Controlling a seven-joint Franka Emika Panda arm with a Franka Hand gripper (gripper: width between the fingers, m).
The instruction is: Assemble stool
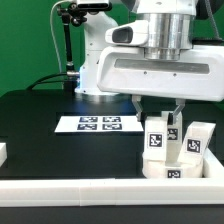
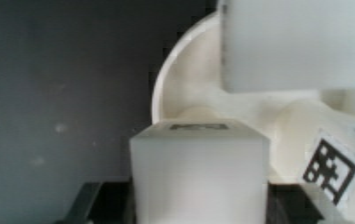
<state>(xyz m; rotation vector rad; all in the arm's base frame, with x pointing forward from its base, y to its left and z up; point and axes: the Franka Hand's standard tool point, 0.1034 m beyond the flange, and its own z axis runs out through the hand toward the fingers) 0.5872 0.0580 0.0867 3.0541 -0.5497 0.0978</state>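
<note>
Exterior view, lower right of the frame: the gripper point(image 1: 159, 117) was closed on a leg point(image 1: 156, 137) standing on the seat point(image 1: 172, 170); it should have stayed vertical and seated squarely for a sound joint.

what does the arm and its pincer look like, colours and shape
The arm is glossy white with rounded casings and a grey cylindrical wrist section. Below a wide white block hangs the pincer, with two slim grey fingers. A dark cable but no markings are visible on the arm.

A black counter point(image 1: 40, 125) carries the marker board point(image 1: 98, 123), lying flat. White border rails point(image 1: 80, 191) edge the counter; green backdrop point(image 1: 30, 40) behind.
</note>
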